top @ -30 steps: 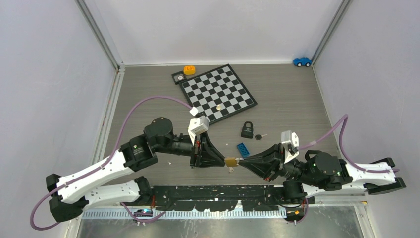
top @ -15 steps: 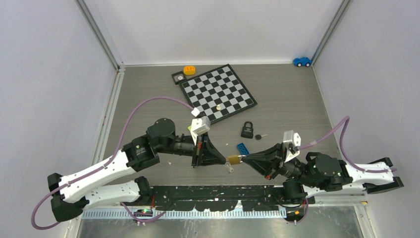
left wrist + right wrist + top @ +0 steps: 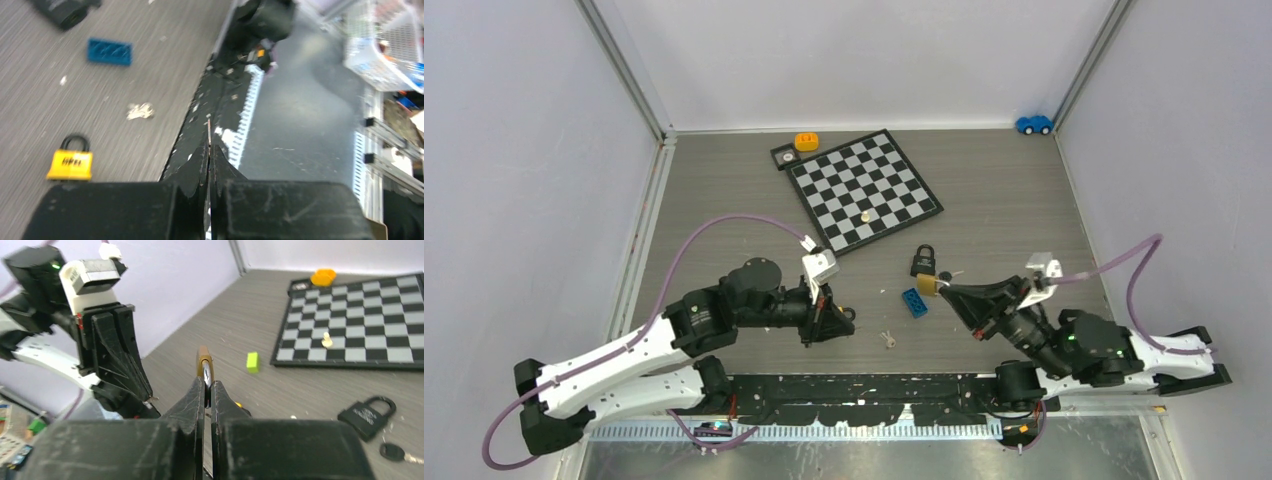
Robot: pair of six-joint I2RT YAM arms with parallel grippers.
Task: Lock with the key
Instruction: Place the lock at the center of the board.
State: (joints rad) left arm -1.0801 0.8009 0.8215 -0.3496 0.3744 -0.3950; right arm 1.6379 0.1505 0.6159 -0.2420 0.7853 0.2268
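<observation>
Right gripper [image 3: 944, 289] was closed on the brass padlock [image 3: 204, 365], held edge-on and clear of the table [image 3: 1024, 200]. Left gripper [image 3: 849, 322] was shut. A thin sliver showed at its tips, the key it held. A separate pair of keys lay on the table ahead of the left fingertips, apart from both grippers. Assessment: the left should keep hold of the key, blade left free, while the right holds the keyway steady and facing it.
</observation>
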